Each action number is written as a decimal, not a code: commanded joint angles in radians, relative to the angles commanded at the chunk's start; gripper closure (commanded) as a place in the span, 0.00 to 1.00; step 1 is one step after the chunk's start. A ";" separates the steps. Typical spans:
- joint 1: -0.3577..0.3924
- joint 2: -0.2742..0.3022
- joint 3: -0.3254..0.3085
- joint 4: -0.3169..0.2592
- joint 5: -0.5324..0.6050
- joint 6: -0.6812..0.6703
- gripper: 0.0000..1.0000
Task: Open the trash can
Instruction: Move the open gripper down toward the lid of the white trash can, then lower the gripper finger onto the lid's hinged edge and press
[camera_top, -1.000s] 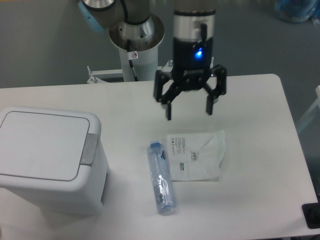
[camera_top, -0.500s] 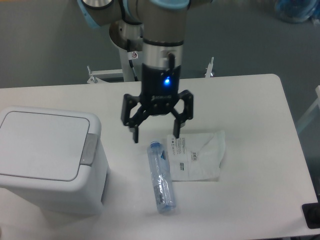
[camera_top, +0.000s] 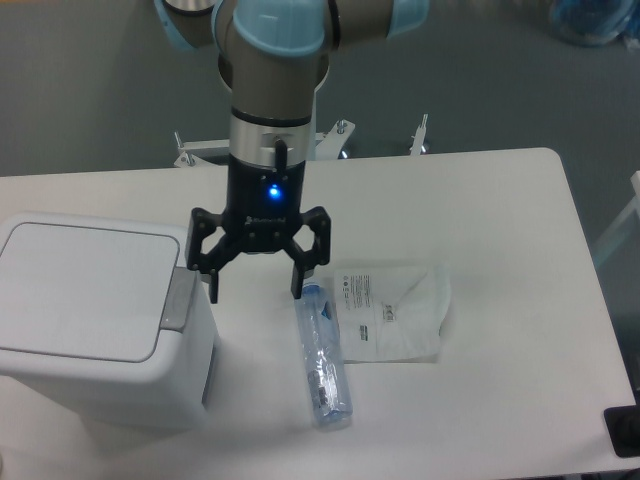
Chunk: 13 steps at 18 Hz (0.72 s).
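Over the white table (camera_top: 520, 200), toward its left half, the gripper (camera_top: 255, 283) hangs pointing down with both fingers spread wide and nothing between them, blue status light lit on the body above. Immediately to its left sits the trash can (camera_top: 95, 320), lid flat and closed, grey push tab (camera_top: 181, 298) on the lid edge that faces the gripper. Left fingertip (camera_top: 213, 290) is just beside that tab, looks like it's slightly above and to the right of it, but contact can't be judged from this angle. Right fingertip (camera_top: 297, 287) is high above the table, in view beside the capped end of a clear plastic bottle (camera_top: 322, 355) lying on its side, which runs from under the gripper's right side down toward the near table edge. Right of the bottle, touching or nearly touching it, a flat white plastic pouch (camera_top: 392, 312) with printed text lies on the table, below and right of the gripper. Behind the gripper the arm's grey wrist with a light blue cap (camera_top: 275, 25) rises out of the top of view, and a white mounting post is partly hidden behind it
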 joint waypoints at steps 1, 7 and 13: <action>0.000 -0.002 0.000 0.000 -0.002 -0.018 0.00; -0.005 -0.003 -0.005 0.000 -0.029 -0.095 0.00; -0.005 -0.005 -0.011 0.000 -0.052 -0.121 0.00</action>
